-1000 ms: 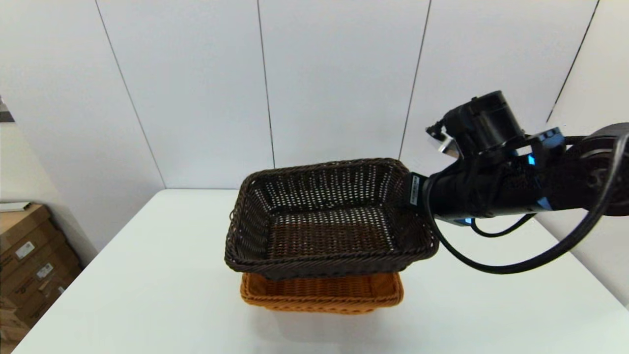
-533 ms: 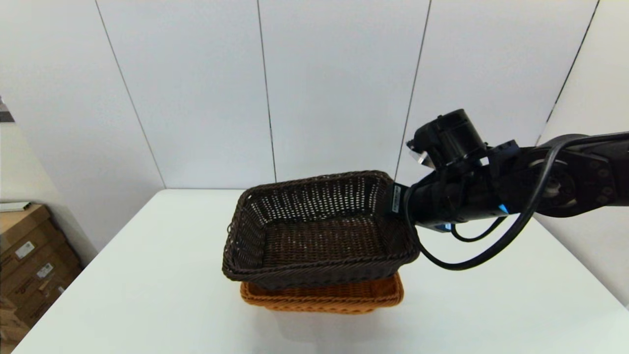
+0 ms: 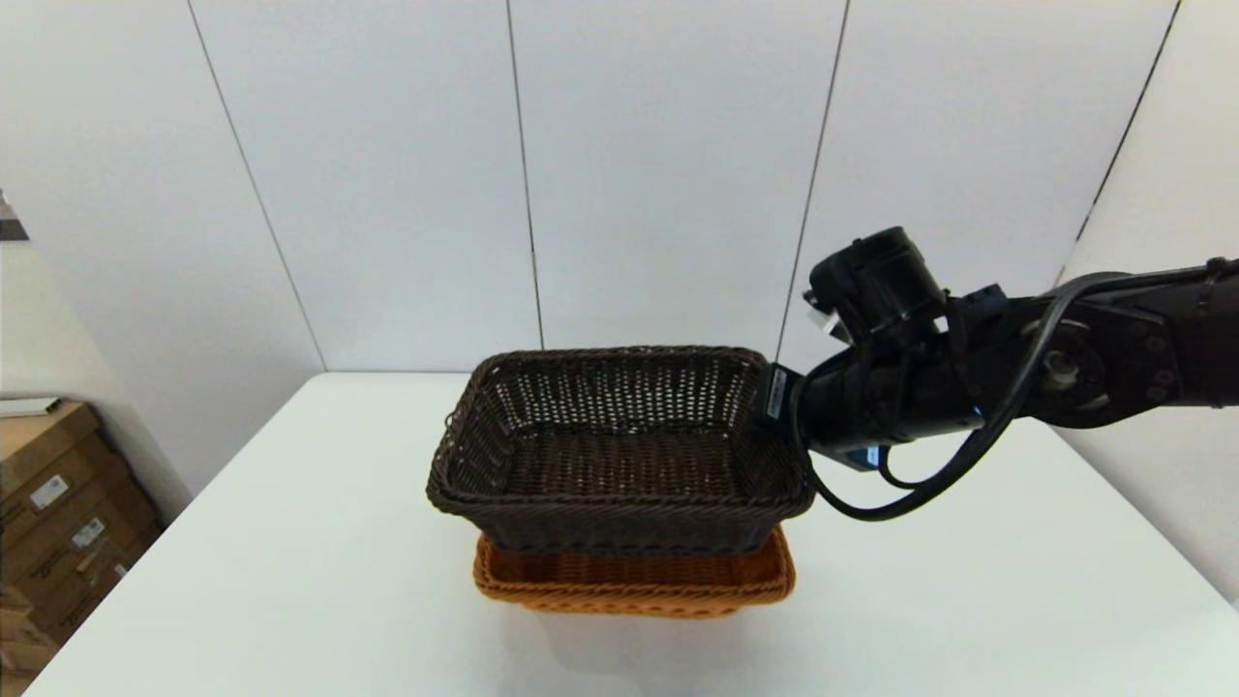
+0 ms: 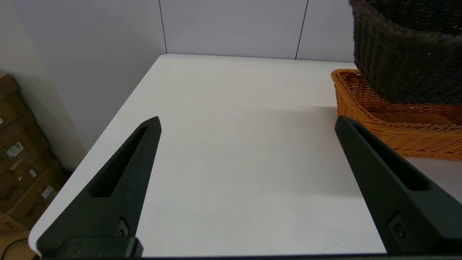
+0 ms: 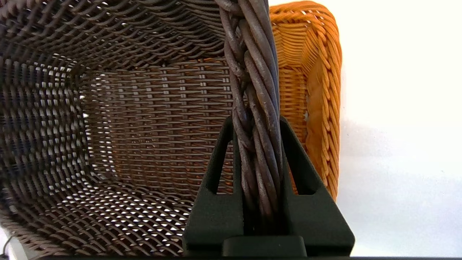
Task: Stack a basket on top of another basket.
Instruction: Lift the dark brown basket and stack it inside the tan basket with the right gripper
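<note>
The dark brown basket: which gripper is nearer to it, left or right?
Right. The right gripper is clamped on the dark brown basket rim; the left gripper hangs open over bare table beside it.

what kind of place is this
Probably a robot test room or lab: a bare white table against plain white wall panels, stacked cardboard boxes beside it, and two woven wicker baskets as practice props.

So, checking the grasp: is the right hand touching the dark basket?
Touching: in the right wrist view the right hand pinches the dark basket's braided rim between its fingers.
</note>
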Tool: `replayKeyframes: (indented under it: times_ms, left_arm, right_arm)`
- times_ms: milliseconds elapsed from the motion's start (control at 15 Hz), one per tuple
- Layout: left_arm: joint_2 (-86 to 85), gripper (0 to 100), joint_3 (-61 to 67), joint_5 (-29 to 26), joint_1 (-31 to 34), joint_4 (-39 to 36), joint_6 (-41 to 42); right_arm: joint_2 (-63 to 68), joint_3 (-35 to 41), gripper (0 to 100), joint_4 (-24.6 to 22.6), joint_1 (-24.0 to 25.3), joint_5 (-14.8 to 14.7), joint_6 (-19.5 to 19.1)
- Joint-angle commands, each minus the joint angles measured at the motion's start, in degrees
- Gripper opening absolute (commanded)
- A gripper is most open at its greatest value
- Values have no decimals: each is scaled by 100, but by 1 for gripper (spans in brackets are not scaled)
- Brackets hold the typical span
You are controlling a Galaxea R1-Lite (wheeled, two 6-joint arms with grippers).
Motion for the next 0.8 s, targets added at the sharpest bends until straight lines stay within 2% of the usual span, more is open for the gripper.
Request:
replayKeyframes:
  times_ms: [67,200,800]
  left_arm:
    - [-4,100,-2,5,0,-8,-1]
    - [-4,100,-2,5,0,-8,-1]
    - [-4,100,-2,5,0,-8,-1]
  right_arm:
    - [173,7,0,-18,-2,36,29]
    - [181,7,0,-18,-2,177,20]
    - [269,34,0,-26,-178,168,2]
